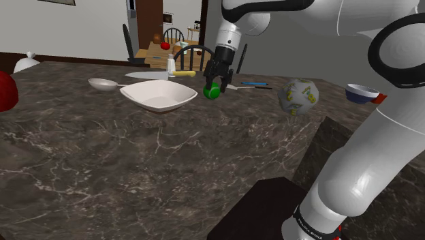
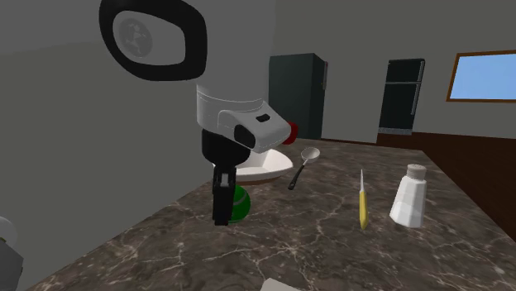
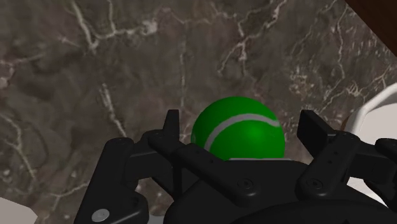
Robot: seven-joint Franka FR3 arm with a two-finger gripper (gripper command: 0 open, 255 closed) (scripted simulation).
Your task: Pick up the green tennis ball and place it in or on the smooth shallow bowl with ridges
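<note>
The green tennis ball is found on the dark marbled worktop, near its front edge in the shoulder view and just beside the white shallow bowl. The black gripper is positioned over the ball. The jaws are spread apart, one finger on each side, and a gap is seen on both sides, so the ball is not clasped.

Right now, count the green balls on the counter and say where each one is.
1. The green ball rests on the dark veined counter between the open jaws, just beside the white bowl, toward the shoulder view's right. Another could hide behind the arm.
</note>
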